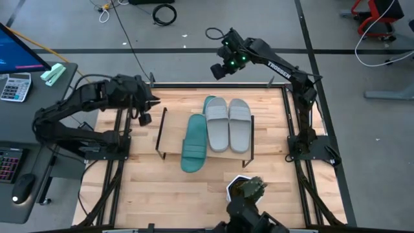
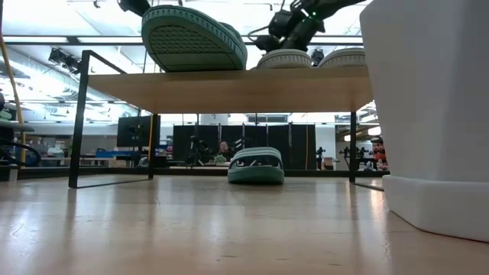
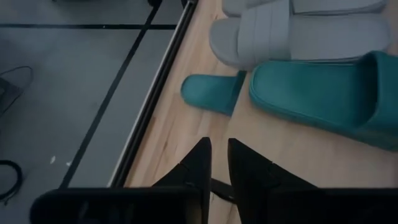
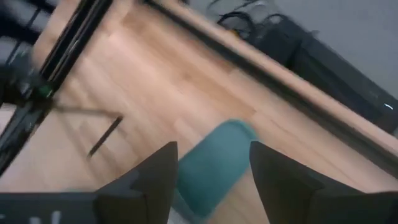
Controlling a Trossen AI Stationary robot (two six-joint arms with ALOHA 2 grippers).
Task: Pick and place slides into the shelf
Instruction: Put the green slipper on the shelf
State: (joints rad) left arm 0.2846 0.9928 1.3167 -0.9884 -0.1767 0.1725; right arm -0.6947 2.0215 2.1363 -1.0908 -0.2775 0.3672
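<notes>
Grey floor runs round the wooden table, crossed by dark seams, with black cables coiled on it. A desk stands at one side carrying a calculator and a lit screen. A red chair base sits in the far corner. Across the room, dark cabinets line the back under bright ceiling lights

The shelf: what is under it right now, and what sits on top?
Under the shelf lies one teal slide on the table, mostly covered by the board from above. On top sit two grey slides and another teal slide, overhanging the front edge.
</notes>
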